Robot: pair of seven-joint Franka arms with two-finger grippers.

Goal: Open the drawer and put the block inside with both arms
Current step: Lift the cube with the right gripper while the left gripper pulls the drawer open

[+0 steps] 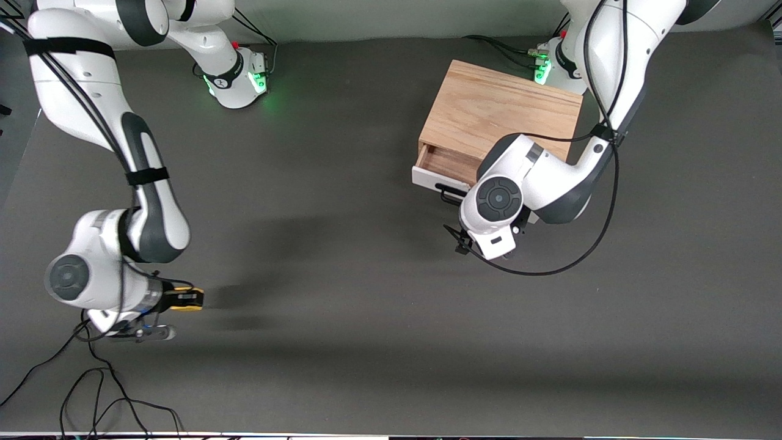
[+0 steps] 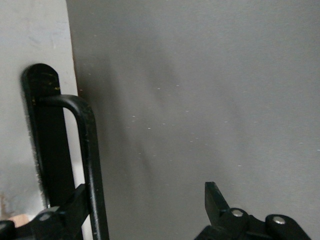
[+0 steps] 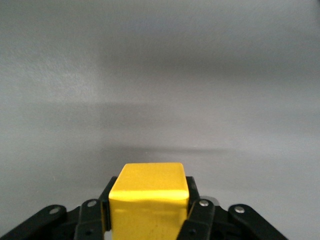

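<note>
Drawer (image 1: 445, 166) seen part open, upper right of front view, under the left arm; right gripper (image 1: 160, 318) sits lower left. Left wrist view: left gripper (image 2: 145, 205) spread wide around black handle (image 2: 90, 165), probably for pulling. Right wrist view: block (image 3: 149, 197) clamped between fingers (image 3: 197, 212), lifted for transfer.

drawer (image 1: 441, 166) in box (image 1: 501, 113), partly out

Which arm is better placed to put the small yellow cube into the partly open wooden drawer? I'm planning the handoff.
The right: its gripper already clamps the cube, while the left gripper stands open around the drawer's black bar handle.
</note>
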